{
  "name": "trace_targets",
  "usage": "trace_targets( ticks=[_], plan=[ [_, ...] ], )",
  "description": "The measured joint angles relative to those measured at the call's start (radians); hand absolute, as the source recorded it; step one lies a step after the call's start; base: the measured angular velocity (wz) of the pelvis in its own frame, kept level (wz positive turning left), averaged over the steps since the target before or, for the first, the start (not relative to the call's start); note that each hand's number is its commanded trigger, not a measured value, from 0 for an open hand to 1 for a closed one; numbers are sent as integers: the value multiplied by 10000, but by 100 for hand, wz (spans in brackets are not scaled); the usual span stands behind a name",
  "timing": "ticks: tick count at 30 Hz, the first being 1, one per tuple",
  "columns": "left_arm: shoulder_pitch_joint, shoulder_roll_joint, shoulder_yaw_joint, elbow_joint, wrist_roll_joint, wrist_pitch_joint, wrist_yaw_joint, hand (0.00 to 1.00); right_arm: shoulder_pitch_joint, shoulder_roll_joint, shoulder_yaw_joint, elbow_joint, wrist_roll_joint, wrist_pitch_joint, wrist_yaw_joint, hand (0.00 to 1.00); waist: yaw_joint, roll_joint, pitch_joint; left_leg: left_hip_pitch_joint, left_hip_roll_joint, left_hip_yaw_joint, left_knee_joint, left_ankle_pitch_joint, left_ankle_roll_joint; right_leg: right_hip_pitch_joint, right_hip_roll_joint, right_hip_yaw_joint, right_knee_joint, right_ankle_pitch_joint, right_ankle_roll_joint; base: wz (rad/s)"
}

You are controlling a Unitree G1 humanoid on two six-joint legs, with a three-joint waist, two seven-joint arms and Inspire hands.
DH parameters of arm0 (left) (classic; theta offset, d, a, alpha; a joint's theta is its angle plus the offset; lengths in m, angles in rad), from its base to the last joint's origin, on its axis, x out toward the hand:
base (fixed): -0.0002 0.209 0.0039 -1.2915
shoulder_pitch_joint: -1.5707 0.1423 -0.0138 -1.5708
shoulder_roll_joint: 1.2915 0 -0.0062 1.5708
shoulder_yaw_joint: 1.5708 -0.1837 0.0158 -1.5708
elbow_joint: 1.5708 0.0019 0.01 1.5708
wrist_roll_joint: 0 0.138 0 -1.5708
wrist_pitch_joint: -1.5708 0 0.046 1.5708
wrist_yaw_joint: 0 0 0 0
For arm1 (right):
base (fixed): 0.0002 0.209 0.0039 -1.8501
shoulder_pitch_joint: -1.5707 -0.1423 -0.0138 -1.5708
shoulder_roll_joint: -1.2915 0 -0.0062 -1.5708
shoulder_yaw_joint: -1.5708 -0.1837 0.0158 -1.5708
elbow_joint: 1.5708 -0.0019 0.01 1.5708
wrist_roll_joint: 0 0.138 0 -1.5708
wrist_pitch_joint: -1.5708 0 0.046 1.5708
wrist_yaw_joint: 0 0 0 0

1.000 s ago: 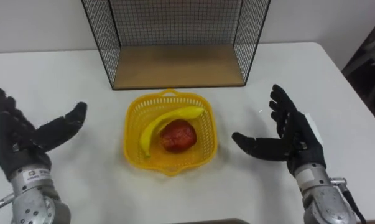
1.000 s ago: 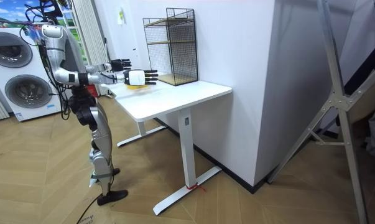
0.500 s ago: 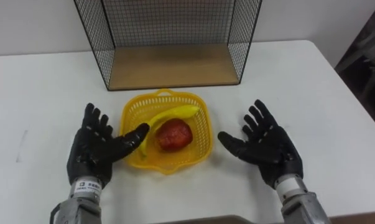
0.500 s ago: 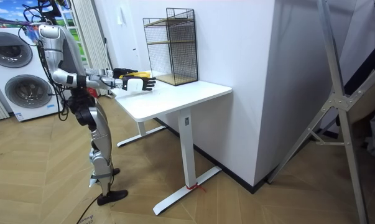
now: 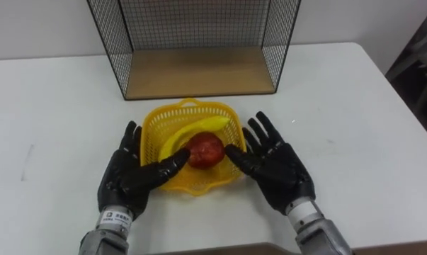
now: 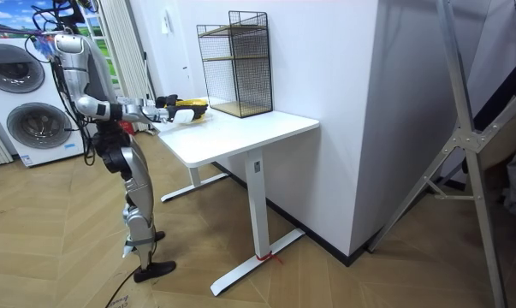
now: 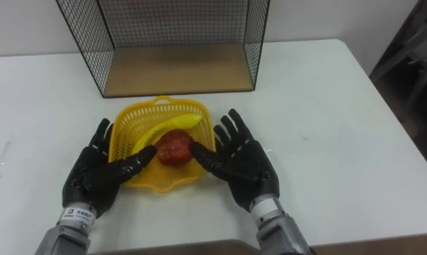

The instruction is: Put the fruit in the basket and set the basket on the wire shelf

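Basket [image 5: 154,134] on white table [image 5: 355,106], before wire shelf [image 5: 199,71], between left hand [image 5: 132,177] and right hand [image 5: 277,166], both spread open.

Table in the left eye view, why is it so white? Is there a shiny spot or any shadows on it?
Left eye view: the table is evenly lit, with no glare spot; only faint, soft shadows sit by the basket and under the left hand and right hand. Right eye view: the same even light. Room view: the tabletop is bright, its underside darker.
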Motion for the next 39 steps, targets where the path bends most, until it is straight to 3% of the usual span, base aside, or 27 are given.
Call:
trace_targets(
  ticks=[11,23,32,36,39],
  plan=[
    [-24,-40,2,59,3,-1,-190,0,-12,3,245,15,-152,-27,38,0,-5,10,-24,-80,1,-17,46,0,0,-50,-5,-42,12,4,-6,0],
    [-158,-59,-97,218,-20,-101,-75,0,-404,-18,270,285,-1692,-33,99,0,-10,-103,-78,-108,-1,-68,94,0,0,-17,-6,-103,-13,4,-6,1],
    [-435,-65,-252,219,-6,-88,113,0,-614,-20,334,355,-1722,-49,-135,0,-21,-149,-35,-108,0,-88,112,0,0,-5,-4,-109,-11,4,-6,0],
    [-662,-78,-355,220,-2,-87,113,0,-665,-18,329,374,-1722,-189,-402,0,-50,-239,21,-125,-1,-94,114,0,0,-8,-4,-110,-22,5,-7,0],
    [-822,-80,-537,218,19,-88,123,0,-796,-17,323,368,-1826,-314,-639,0,-65,-242,13,-265,0,-89,133,0,-1,-179,-4,-99,22,8,-12,0]
  ],
)
